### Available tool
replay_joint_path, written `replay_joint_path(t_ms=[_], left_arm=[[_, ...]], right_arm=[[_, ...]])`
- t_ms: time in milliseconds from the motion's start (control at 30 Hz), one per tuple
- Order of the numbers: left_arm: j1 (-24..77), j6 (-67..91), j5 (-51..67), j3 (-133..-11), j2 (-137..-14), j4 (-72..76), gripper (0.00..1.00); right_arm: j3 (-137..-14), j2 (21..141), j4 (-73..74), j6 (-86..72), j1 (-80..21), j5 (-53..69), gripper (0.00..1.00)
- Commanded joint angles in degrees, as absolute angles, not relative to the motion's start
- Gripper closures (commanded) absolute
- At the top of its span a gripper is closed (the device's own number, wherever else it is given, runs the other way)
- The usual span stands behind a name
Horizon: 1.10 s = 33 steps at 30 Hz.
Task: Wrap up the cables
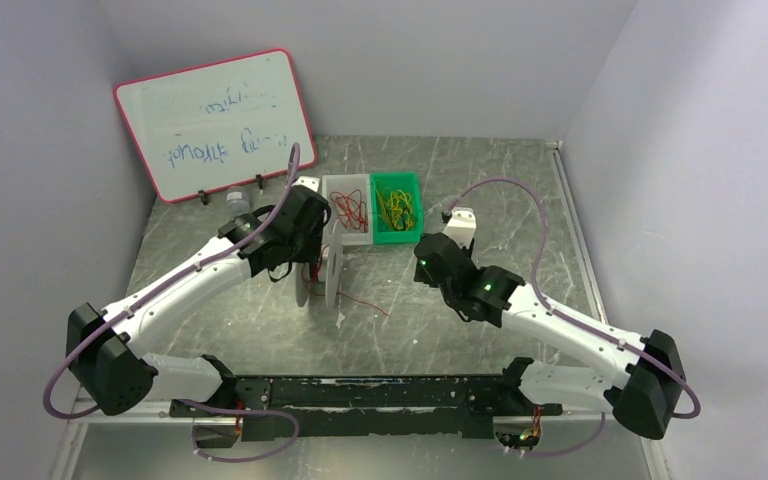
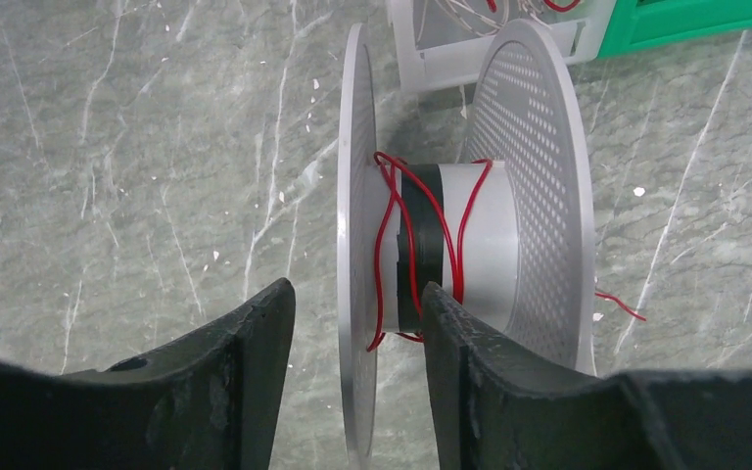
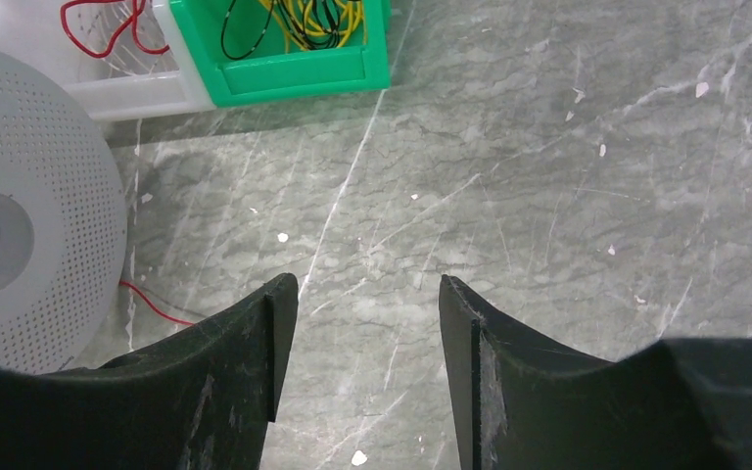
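A white spool (image 1: 332, 272) stands on edge on the table, with a red cable (image 2: 406, 235) looped a few turns round its hub over a black band (image 2: 431, 245). The cable's loose end trails on the table (image 1: 365, 302), also in the right wrist view (image 3: 152, 304). My left gripper (image 2: 357, 289) is open, its fingers straddling the spool's left flange with a gap on each side. My right gripper (image 3: 367, 284) is open and empty above bare table, right of the spool (image 3: 49, 196). More red cables (image 1: 348, 208) and yellow ones (image 1: 397, 205) lie in two bins.
A white bin (image 3: 127, 93) and a green bin (image 3: 294, 73) stand side by side just behind the spool. A red-framed whiteboard (image 1: 215, 125) leans on the back left wall, with a small bottle (image 1: 237, 200) in front. Walls close in on three sides.
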State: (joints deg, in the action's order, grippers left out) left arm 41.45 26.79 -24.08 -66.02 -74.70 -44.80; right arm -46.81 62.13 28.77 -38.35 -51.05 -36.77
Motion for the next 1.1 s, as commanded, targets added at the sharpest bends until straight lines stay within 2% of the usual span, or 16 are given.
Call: replay_joint_path(t_ms=[0,500,800,1067], left_arm=[[41.2,26.6,-25.6,-66.5,-73.4,-44.6,0.43],[41.2,21.7,-23.6,-70.0,-65.8,-42.5,0.26],[41.1,14.8,-27.3,-66.2,-57.1,-36.6,0.22],[41.2,13.4,-30.5,-59.7,-50.6,-31.1,0.21]], right_arm=[[-47.0,63.2,27.3,-38.0,-50.6,-36.5,0.40],[-53.6,69.4,22.9,-31.1,-46.7,-29.2,0.40],[-62.8,77.6,19.2,-26.3,-41.9,-22.6,0.41],[-70.9,88.1,15.5,-21.3,-36.4,-16.0,0.52]])
